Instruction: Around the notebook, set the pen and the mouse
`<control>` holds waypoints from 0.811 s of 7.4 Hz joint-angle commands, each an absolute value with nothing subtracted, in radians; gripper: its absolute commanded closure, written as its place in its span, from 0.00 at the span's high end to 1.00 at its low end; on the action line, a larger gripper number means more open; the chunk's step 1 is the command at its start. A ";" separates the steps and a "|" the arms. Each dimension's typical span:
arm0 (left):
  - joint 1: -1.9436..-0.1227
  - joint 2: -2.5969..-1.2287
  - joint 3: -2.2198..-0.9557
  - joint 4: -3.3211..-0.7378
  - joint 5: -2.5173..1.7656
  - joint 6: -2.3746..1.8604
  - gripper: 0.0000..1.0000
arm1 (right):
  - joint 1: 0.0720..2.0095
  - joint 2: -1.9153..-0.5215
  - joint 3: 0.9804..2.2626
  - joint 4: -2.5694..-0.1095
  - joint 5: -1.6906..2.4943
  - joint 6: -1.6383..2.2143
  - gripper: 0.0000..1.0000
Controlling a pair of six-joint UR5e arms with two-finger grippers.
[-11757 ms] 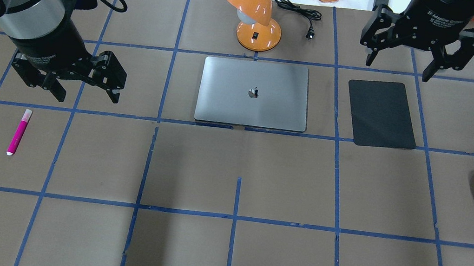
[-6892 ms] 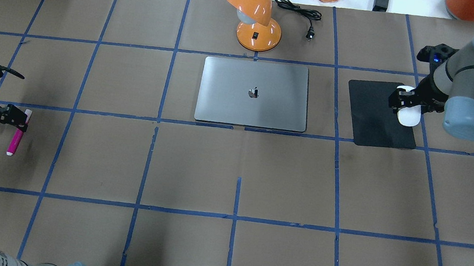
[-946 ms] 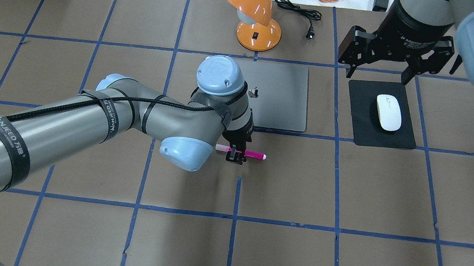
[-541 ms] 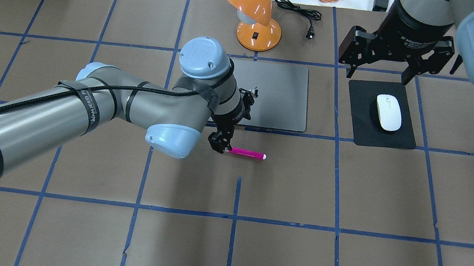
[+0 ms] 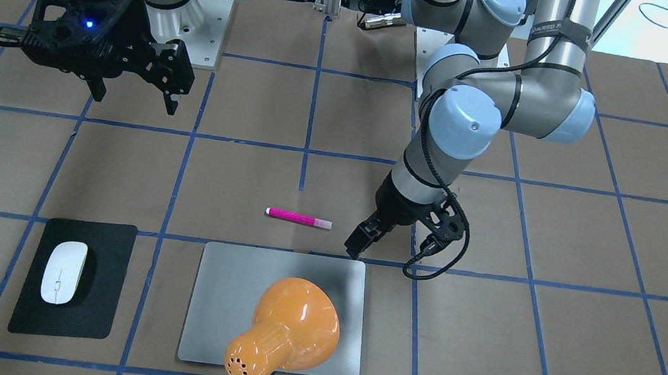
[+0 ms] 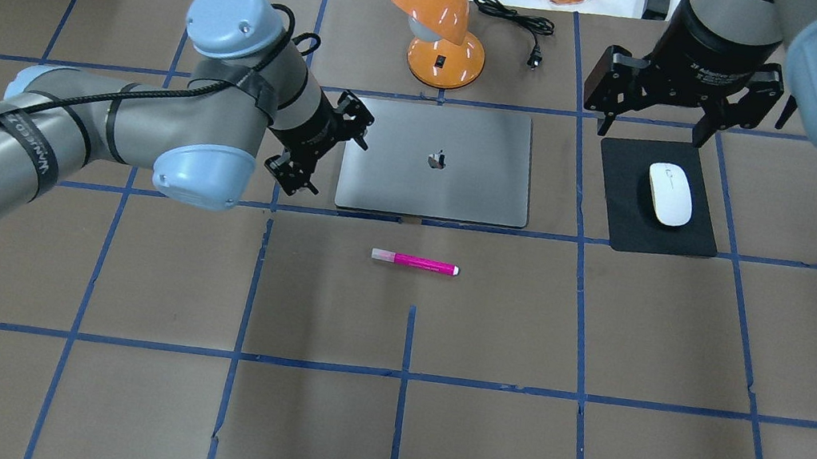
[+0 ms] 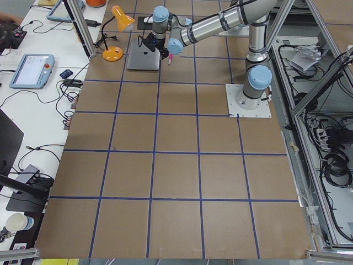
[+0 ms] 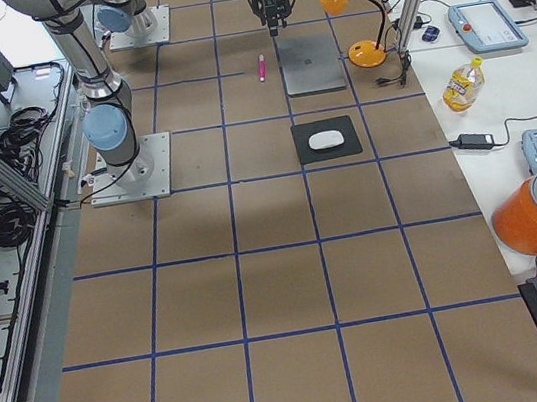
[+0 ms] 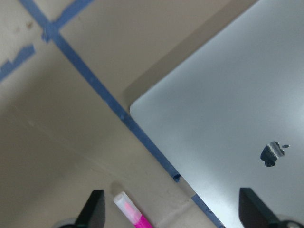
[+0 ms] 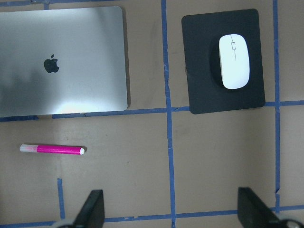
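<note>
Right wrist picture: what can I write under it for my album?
Pen lies near the notebook; mouse rests on the black pad beside it.

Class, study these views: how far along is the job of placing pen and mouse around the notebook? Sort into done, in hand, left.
Done: the slim magenta-pink pen lies free near the robot-side edge of the flat silver-grey notebook; the white oval mouse rests on the matte black pad beside it. In hand: nothing, the left gripper and right gripper are open, empty. Left: apparently nothing.
</note>
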State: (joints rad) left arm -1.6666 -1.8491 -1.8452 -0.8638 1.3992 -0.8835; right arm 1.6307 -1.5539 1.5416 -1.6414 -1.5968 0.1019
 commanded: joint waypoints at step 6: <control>-1.505 -1.629 -1.745 -1.316 1.519 -0.027 1.00 | 1.629 -1.555 1.542 -1.640 -1.600 0.106 1.00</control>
State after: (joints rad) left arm -1.5081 -1.6716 -1.7877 -1.1770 1.4586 -0.1322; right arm 1.6291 -1.5543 1.5416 -1.6403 -1.5987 0.1041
